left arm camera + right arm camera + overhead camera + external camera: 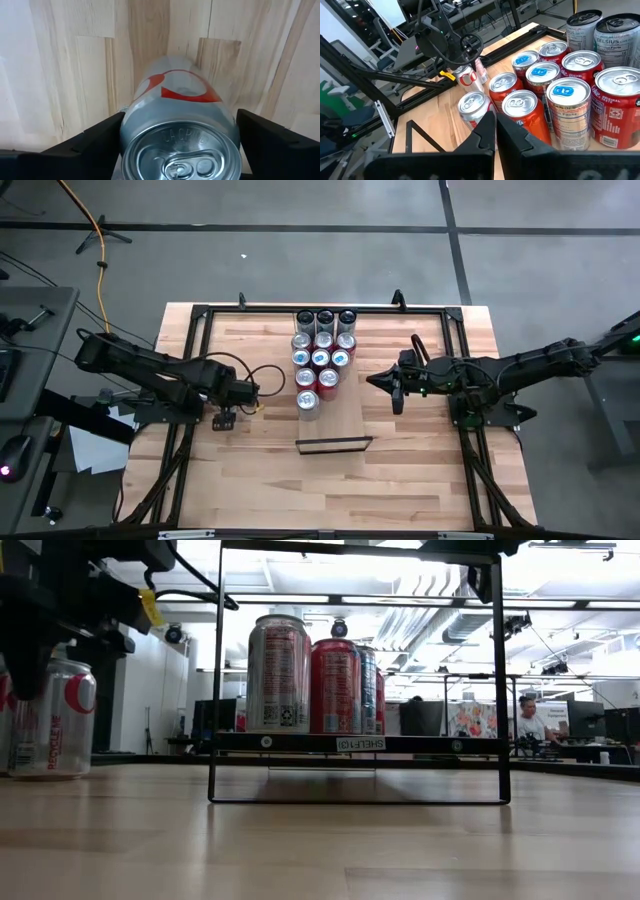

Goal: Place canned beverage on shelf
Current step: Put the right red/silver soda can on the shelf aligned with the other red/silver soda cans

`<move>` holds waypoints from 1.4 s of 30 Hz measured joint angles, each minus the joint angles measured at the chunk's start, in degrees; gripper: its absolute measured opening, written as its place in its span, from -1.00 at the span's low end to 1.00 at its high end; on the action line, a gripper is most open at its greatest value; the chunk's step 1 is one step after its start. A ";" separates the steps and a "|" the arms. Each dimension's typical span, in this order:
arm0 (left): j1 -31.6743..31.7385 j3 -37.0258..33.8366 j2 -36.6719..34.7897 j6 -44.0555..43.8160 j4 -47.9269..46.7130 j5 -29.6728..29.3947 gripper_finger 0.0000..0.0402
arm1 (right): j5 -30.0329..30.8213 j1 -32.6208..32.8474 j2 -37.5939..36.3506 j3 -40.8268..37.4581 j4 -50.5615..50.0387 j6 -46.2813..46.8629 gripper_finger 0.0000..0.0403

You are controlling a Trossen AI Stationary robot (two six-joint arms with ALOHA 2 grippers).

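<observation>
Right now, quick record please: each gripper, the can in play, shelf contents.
left gripper: fingers on both sides of an upright silver can with red lettering, left of the shelf on the striped wooden tabletop
right gripper: shut, empty, waiting right of the shelf
pale wooden shelf board: holds a cluster of silver and red cans, near end bare

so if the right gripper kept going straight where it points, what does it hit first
Likely the front cans on the shelf: the shut right gripper points at the silver can and red can, though depth is unclear.
</observation>
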 joint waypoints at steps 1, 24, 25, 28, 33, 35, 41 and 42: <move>0.00 0.00 0.00 -0.01 -0.01 0.00 0.58 | 0.00 0.00 0.00 0.00 -0.06 0.14 -1.00; 0.00 0.15 -0.07 0.07 -0.20 1.29 0.15 | 2.51 0.00 0.00 0.00 -1.80 2.58 -1.00; 0.00 0.15 -0.07 0.15 -0.20 1.29 0.15 | 2.51 0.00 -0.01 0.00 -1.80 2.58 -1.00; 0.00 0.13 -0.07 0.45 -0.18 1.27 0.15 | 2.51 0.00 0.00 0.00 -2.05 2.58 -1.00; 0.00 0.13 -0.07 0.50 -0.16 1.27 0.15 | 2.54 0.00 -0.01 0.00 -3.31 2.60 -1.00; 0.00 0.11 -0.07 0.51 -0.14 1.27 0.15 | 2.54 0.00 0.00 0.00 -3.51 2.60 -1.00; 0.00 0.09 -0.04 0.50 -0.12 1.25 0.15 | 2.56 0.00 -0.01 0.00 -3.49 2.60 -1.00; 0.00 0.09 -0.04 0.50 -0.12 1.25 0.15 | 2.56 0.00 0.00 0.00 -3.49 2.62 -1.00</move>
